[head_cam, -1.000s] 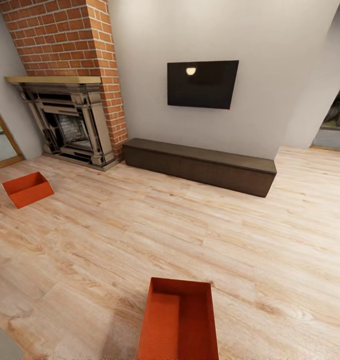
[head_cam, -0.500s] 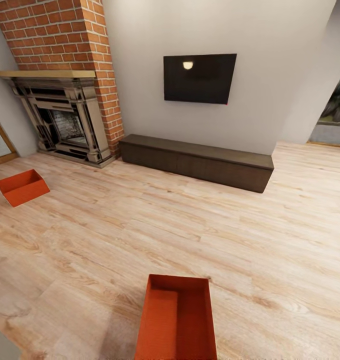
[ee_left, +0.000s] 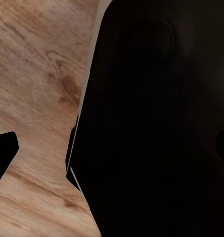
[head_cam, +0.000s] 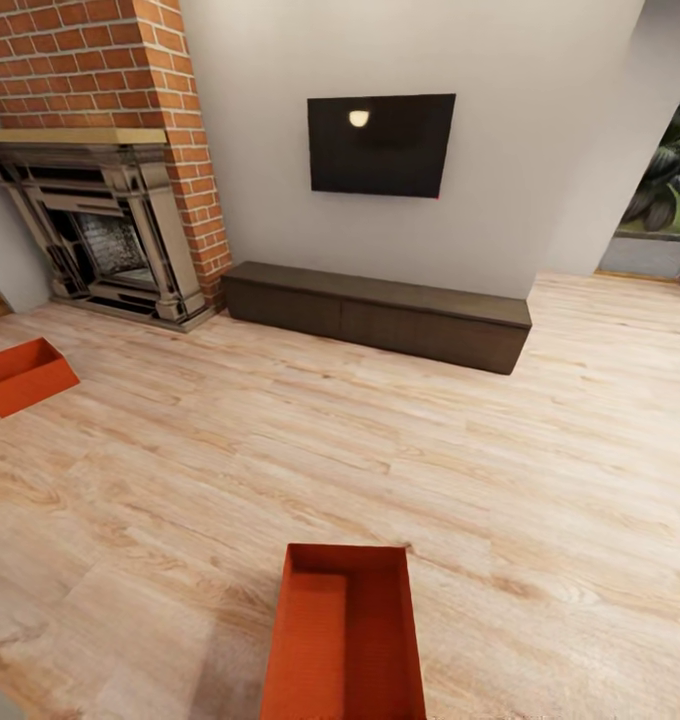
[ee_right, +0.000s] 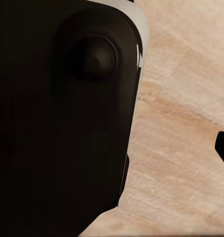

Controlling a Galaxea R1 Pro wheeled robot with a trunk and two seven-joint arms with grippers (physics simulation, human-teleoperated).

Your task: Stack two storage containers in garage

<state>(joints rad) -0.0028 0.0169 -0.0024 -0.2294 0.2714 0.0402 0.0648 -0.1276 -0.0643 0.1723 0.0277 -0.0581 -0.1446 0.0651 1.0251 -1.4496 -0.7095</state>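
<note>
**Ana:** While the robot looks down across the living room, the nearer container (head_cam: 345, 635) sits right at the bottom of the head view, open side up, flat on the light wood planks (head_cam: 280, 470). Nothing touches it.

**Ben:** And the grippers, Ana? Any grip yet?

**Ana:** Hard to call. On the left wrist camera a big black body blocks most of the frame, with one dark tip (ee_left: 2, 153) poking in at the edge over bare planks. On the right wrist camera it's much the same, a black housing and a sliver of dark tip (ee_right: 223, 148) at the border. I cannot tell how wide either pincer stands, but no red-orange shows in either wrist view, so I judge both carry nothing.

**Ben:** So where's the second box?

**Ana:** Farther off, well apart from the first, at the left edge of the head view: the other container (head_cam: 22, 374) rests on the planks too, not far from the fireplace (head_cam: 100, 240) under its brick chimney. Beyond that, a long dark low cabinet (head_cam: 380, 315) runs along the wall, with a black television (head_cam: 380, 145) hanging above it.

**Ben:** Progress report, then?

**Ana:** Barely begun, by my reading. Both boxes lie in the living room, neither lifted. Picking up, hauling to the garage, setting one down and stacking the other: all of that is left.
</note>
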